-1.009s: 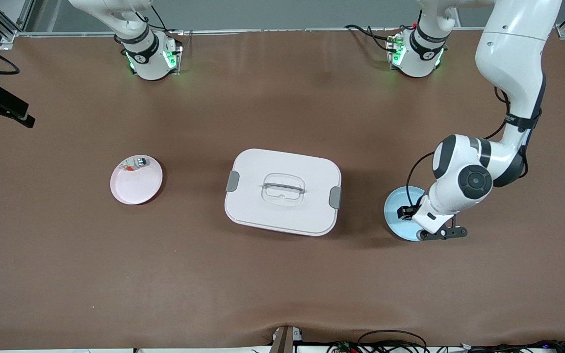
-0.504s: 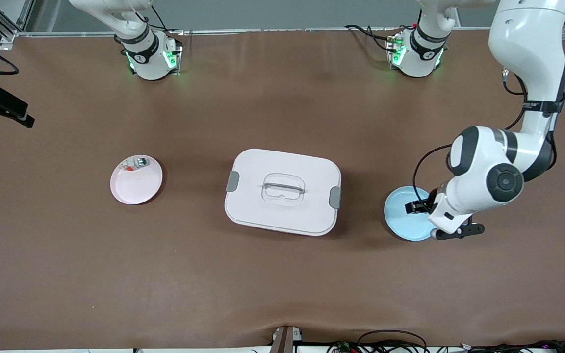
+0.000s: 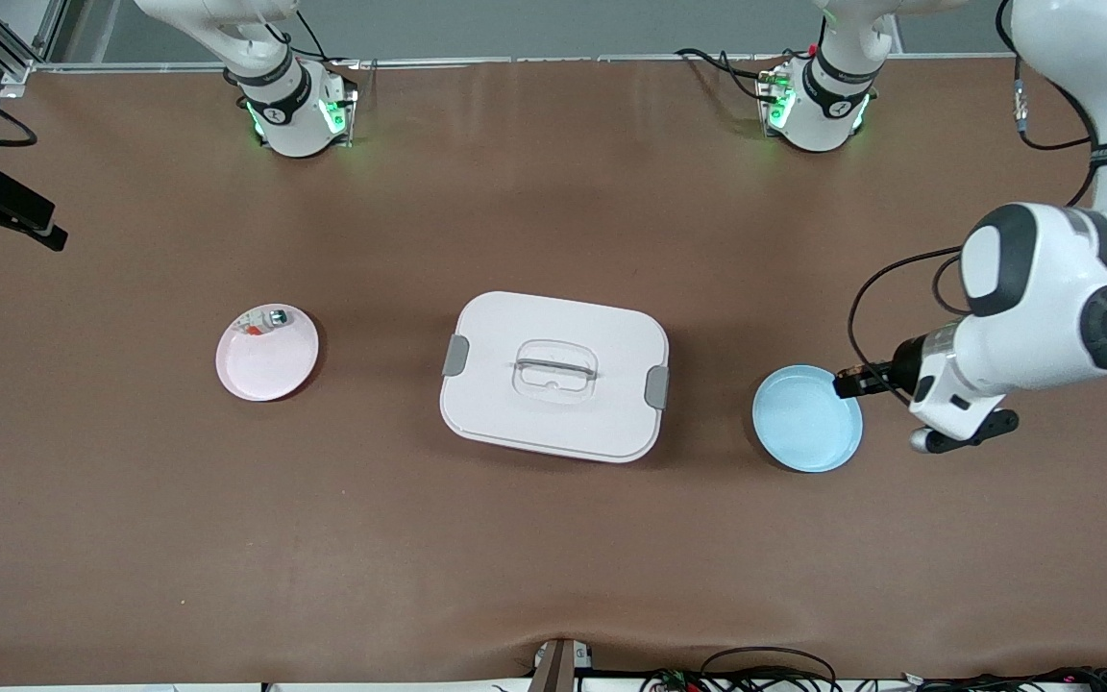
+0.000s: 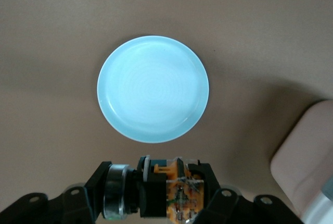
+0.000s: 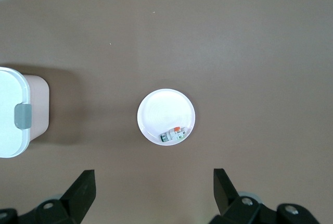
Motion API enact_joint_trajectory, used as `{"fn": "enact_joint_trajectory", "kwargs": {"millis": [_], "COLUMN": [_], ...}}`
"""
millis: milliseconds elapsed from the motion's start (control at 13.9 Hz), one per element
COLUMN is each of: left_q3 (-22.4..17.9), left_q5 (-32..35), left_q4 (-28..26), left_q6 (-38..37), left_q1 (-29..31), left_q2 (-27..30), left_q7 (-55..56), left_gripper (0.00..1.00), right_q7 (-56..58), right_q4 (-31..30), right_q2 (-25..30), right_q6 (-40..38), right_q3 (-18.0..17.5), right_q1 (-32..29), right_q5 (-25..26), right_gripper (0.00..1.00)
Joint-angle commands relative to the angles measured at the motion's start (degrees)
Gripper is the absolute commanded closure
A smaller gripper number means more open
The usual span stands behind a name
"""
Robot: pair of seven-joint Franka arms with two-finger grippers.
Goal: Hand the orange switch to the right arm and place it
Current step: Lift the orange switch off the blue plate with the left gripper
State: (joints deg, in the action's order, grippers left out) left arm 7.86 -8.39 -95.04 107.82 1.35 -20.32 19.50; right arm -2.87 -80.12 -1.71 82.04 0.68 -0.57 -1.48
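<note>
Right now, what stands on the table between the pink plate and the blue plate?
Front view: only the white lidded box stands between the pink plate and the blue plate.

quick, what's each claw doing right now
Left claw: shut on the orange switch, above the table beside the blue plate.
Right claw: open, holding nothing.

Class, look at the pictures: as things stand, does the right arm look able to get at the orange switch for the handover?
Probably not yet. The orange switch sits clamped in the left gripper, in the air by the blue plate at the left arm's end. The right gripper waits open above the pink plate, with the lidded box between them.
</note>
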Motion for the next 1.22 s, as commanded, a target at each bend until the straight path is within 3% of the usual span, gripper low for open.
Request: {"fn": "enact_joint_trajectory", "kwargs": {"millis": [0,504,793,1153], "left_q3": [0.5,0.4,0.5,2.4], "left_q5": [-3.1,-15.4,-20.3,-21.3], "left_q4": [0.6,1.9,2.0,3.7], "left_q6": [-3.9,-7.8,-7.8,-7.8], "left_q1": [1.1,6.3,6.3,5.9], "left_q2": [2.8,6.3,7.4,7.7], "left_q7": [0.2,1.8,7.9,16.8], "left_gripper": [0.64,0.65,0.65,0.65], "right_q7": [-0.1,0.2,0.2,0.5], "right_q4": [0.3,1.4,1.4,1.2], "right_q2": [0.2,0.3,0.6,0.7], "right_q6": [-0.1,-0.6,-0.7,-2.2], "right_q3": [-0.1,0.0,0.0,-0.2], "right_q1": [-0.5,-0.4,-0.3,-0.1], "right_q5": [0.7,-0.5,-0.5,-0.4], "right_gripper": [0.00,0.00,0.00,0.00]}}
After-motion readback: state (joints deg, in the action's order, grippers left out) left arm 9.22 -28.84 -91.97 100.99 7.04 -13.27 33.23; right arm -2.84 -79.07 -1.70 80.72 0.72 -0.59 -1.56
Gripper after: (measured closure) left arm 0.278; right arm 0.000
